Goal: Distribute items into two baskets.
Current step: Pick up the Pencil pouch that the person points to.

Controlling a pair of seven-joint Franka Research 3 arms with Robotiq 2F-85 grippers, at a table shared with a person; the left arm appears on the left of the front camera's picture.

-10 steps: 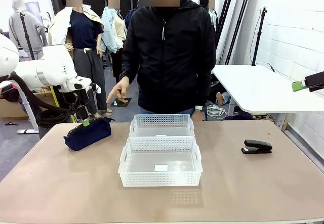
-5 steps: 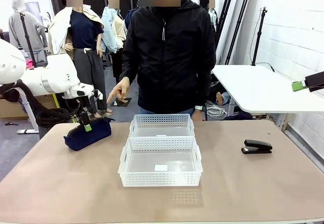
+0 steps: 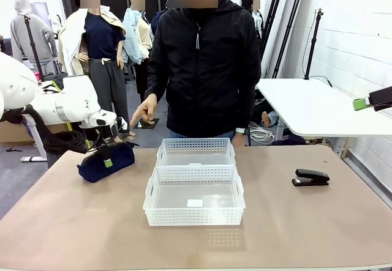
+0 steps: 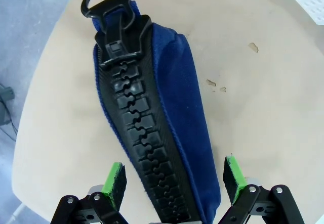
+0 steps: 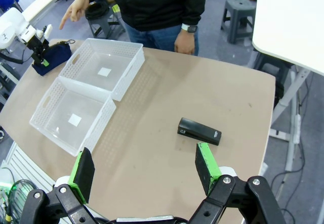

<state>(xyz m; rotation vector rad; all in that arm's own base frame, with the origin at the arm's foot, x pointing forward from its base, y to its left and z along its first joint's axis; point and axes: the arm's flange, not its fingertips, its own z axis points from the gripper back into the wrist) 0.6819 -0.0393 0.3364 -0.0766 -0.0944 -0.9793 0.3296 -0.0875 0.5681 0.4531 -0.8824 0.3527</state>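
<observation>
Navy pouch (image 3: 92, 167): lies on the table (image 3: 294, 222) to the left of the near basket (image 3: 177, 216), well apart from it, black zipper (image 4: 136, 128) facing up.
Left gripper (image 4: 173, 181): low over the pouch's middle, jaws spread wide and astride it, a green pad (image 4: 115, 182) on each side; no squeeze on the fabric as far as I can tell.
Person's hand (image 3: 144, 111): behind and left of the near basket, finger pointing down toward the pouch side.
Near basket: nothing in it but its label; the far basket (image 3: 196, 145) touches its back wall and also holds nothing.
Stapler (image 3: 310, 177): flat on the table to the right of the near basket, well apart.
Right gripper (image 5: 144, 171): high above the table on the stapler's side of the near basket, jaws released and holding nothing.
Step in hand: taking hold of the pouch, I judge.
Doing it well: sink until the pads sit below the zipper ridge on the blue sides, then close across the narrow width; a grip near the middle would limit sagging, and the soft body should be carried lengthwise into a basket.
</observation>
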